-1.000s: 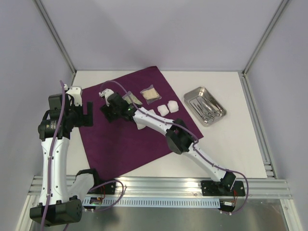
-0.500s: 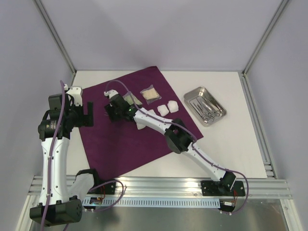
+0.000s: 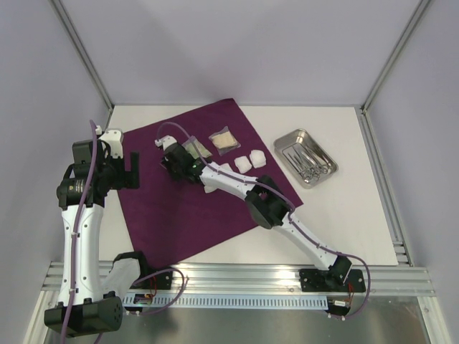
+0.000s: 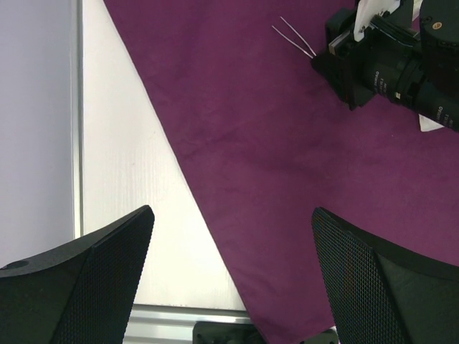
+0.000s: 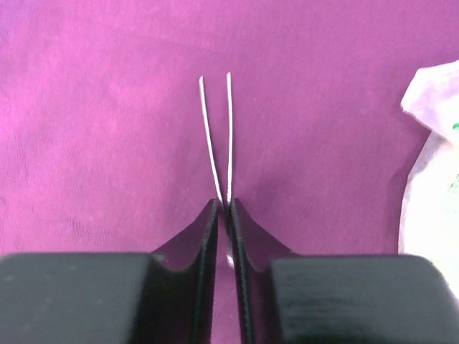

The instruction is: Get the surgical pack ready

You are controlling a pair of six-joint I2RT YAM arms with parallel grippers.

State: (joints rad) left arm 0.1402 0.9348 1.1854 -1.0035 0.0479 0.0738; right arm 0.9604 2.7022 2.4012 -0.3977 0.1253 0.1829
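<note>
The right claw (image 5: 224,204) pinches thin steel tweezers (image 5: 229,129), prongs jutting ahead over soft purple cloth (image 5: 93,107). The left claw (image 4: 231,215) gapes wide. Well to the right claw's right, a rectangular steel tray (image 3: 285,140) holds scissor-like instruments (image 3: 308,162).

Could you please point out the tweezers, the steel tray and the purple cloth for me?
tweezers (image 5: 229,136), right wrist view, on the right prong.
steel tray (image 3: 288,135), top external view, on its left rim.
purple cloth (image 3: 179,215), top external view, on its bare near part.
</note>
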